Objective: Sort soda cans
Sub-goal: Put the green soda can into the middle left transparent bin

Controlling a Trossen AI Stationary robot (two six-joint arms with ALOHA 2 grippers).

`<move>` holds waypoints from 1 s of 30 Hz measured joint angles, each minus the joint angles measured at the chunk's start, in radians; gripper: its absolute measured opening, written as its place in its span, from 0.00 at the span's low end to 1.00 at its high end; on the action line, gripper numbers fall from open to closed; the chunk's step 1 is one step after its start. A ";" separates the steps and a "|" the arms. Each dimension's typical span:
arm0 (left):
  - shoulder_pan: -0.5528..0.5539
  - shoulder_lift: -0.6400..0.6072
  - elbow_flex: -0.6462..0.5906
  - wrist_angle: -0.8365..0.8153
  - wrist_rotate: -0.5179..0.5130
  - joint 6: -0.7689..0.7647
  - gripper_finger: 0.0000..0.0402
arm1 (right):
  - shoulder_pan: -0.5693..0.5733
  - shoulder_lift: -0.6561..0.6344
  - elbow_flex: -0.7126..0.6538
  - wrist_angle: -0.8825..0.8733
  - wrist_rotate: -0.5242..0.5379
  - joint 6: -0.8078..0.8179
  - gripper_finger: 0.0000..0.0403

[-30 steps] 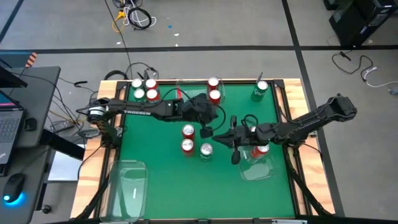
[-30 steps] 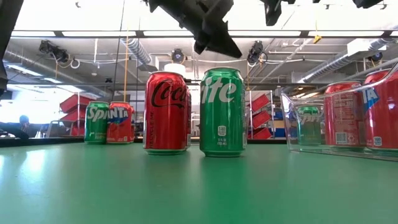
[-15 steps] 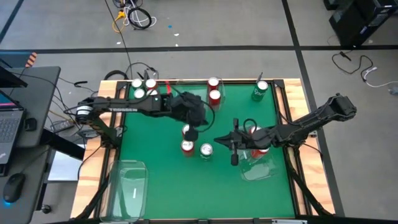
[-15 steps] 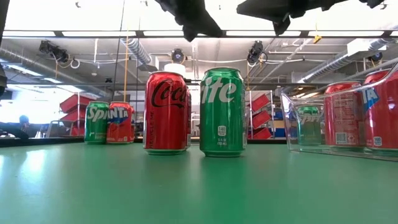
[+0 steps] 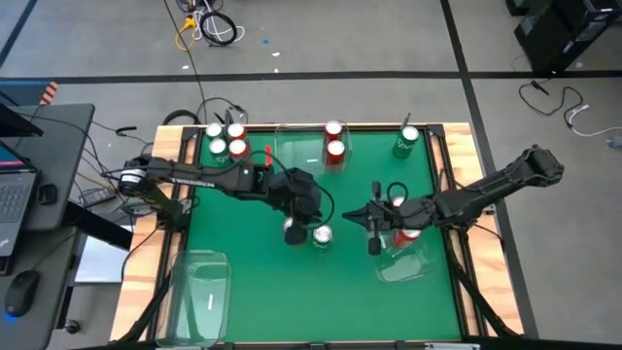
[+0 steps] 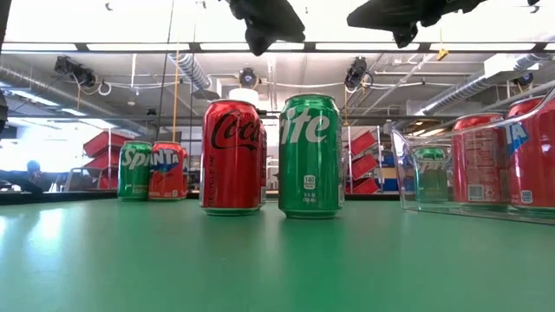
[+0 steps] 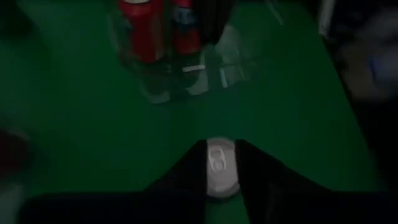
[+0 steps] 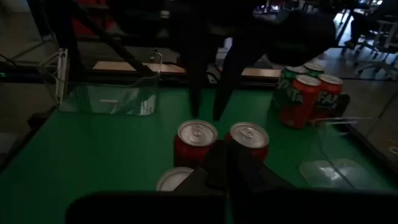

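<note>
We count twelve soda cans (image 5: 336, 149) on the counter (image 5: 243, 253), eight red cans (image 5: 333, 128), four green cans (image 5: 406, 141), three clear plastic trays (image 5: 204, 282), two dark arms (image 5: 204, 178)

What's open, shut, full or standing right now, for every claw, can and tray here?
Left claw: open, hovering above the green can, gripping nothing.
Right claw: shut, holding nothing, hovering next to the right tray.
Red can: upright on the table.
Green can: upright next to it.
Right tray: holds upright red cans.
</note>
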 joint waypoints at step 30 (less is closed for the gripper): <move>-0.044 0.087 0.000 0.000 -0.009 -0.141 0.75 | 0.000 -0.067 0.000 -0.099 0.028 0.009 0.00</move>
